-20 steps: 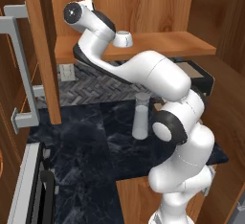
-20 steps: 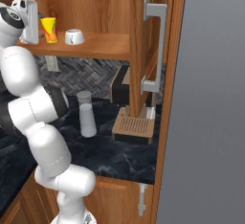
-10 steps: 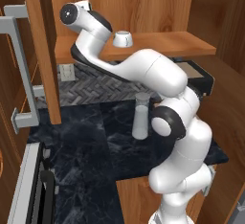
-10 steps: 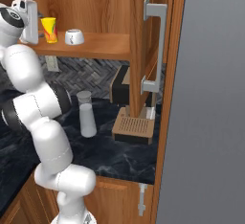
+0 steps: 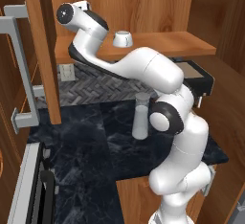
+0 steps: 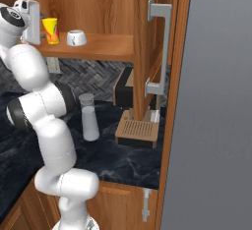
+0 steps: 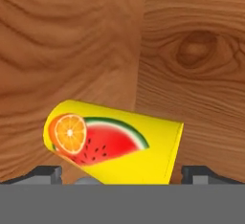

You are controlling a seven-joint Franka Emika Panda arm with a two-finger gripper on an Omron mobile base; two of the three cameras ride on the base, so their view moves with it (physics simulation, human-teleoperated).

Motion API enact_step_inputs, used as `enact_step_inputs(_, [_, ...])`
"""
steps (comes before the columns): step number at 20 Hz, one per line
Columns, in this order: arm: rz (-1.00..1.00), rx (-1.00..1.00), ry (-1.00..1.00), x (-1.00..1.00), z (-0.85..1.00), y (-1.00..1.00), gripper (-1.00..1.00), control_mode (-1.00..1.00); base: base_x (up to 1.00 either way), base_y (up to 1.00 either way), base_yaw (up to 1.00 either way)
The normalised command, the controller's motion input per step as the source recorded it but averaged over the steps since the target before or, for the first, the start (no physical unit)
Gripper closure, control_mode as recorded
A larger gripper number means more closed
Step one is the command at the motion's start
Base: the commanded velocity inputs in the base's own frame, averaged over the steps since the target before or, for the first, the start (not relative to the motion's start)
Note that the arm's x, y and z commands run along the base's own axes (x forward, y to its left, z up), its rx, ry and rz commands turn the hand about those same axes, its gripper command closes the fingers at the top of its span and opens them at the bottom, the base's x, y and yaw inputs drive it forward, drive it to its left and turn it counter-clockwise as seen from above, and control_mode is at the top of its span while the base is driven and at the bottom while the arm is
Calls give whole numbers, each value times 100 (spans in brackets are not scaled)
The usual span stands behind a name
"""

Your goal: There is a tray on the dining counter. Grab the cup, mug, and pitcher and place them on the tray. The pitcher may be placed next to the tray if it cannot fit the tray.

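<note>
The yellow cup (image 6: 50, 30), printed with an orange slice and a watermelon, stands on the wooden shelf (image 6: 106, 47). In the hand view the cup (image 7: 115, 144) lies sideways between my two fingertips (image 7: 45, 173), which flank it without touching. My gripper (image 6: 41, 26) is open at shelf height, just left of the cup. The white mug (image 6: 76, 38) (image 5: 123, 39) sits on the same shelf to the cup's right. The pale grey pitcher (image 5: 141, 115) (image 6: 89, 117) stands on the black marble counter below. The tray and the dining counter are out of view.
An open cabinet door (image 5: 43, 50) with a grey handle stands left of the shelf, and another door (image 6: 157, 47) to its right. A dark coffee machine (image 6: 129, 84) with a wooden drip tray sits on the counter (image 5: 91, 146). An oven front (image 5: 28, 189) is at lower left.
The arm has shifted a little, with the hand edging toward the cup on the shelf. The jaws stay open and the vessels have not moved.
</note>
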Motion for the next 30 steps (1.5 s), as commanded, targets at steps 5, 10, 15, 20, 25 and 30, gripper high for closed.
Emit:
enact_step_inputs(5, [-6,0,4,13,0,0,-100,-100,0,0,0])
enact_step_inputs(10, [-6,0,7,18,0,0,-100,-100,0,0,0])
enact_step_inputs(15, [-5,0,6,15,0,0,-100,-100,0,0,0])
enact_step_inputs(20, [-4,0,4,-6,-16,0,-100,-100,0,0,0])
enact_step_inputs(25, [-5,0,0,-41,-41,0,-100,-100,0,0,0])
enact_step_inputs(30, [-5,0,0,-29,-35,0,-100,-100,0,0,0])
